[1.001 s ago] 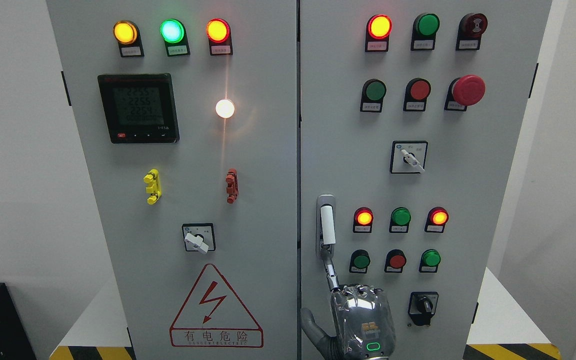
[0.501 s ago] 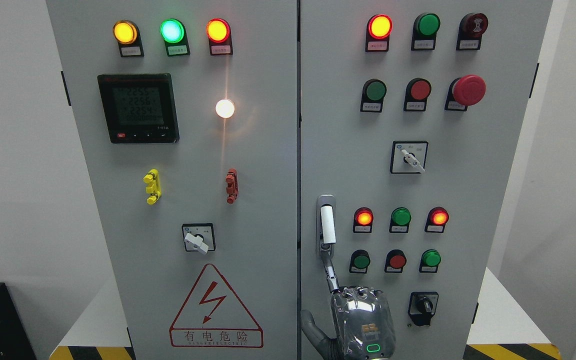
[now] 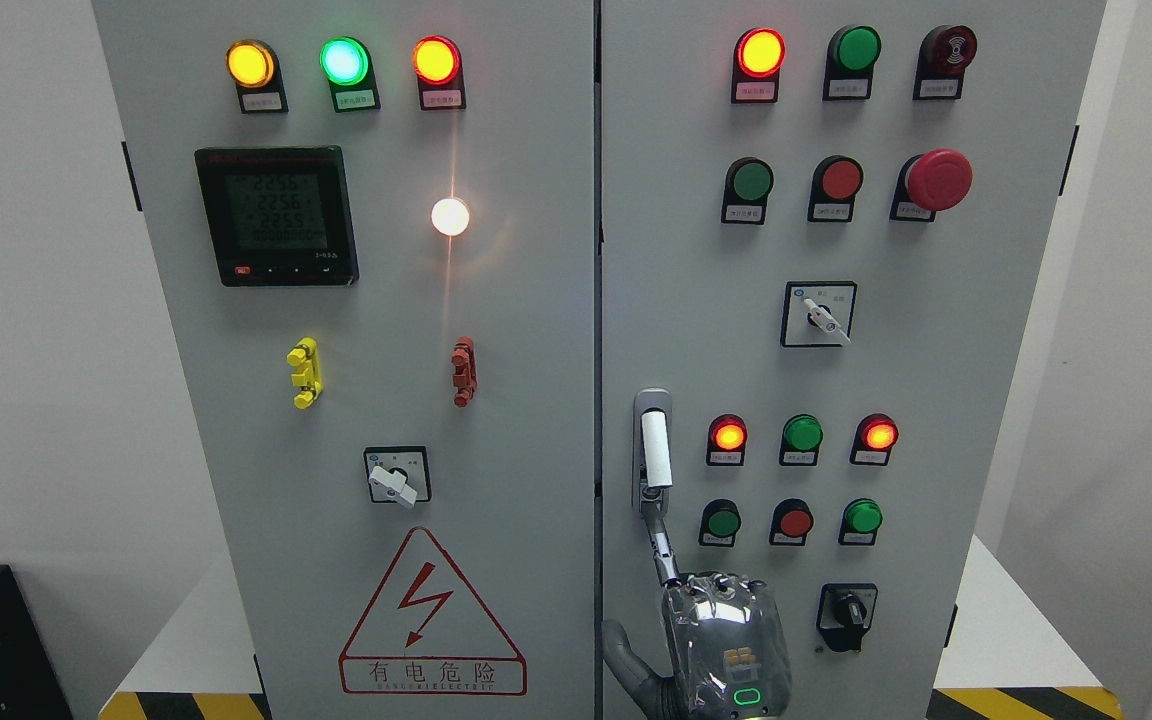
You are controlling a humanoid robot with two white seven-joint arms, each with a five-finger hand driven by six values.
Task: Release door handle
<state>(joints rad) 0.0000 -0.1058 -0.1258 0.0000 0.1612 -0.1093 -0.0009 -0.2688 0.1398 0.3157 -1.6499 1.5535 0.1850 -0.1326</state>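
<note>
door handle [image 3: 655, 450] sits upright at left edge of right cabinet door [image 3: 936, 380], just beside centre seam. robot hand [image 3: 711, 630] right below it, one finger [image 3: 660, 545] stretched up touching handle's bottom end, nothing gripped, rest of fingers hard to read. looks like release step nearly done; next probably just pull finger clear, back off without snagging.

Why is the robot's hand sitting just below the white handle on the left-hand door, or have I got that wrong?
One detail is off: the white handle is on the right-hand door, near its inner edge, not on the left-hand door. The head view shows the robot's right hand just below that handle.
</note>
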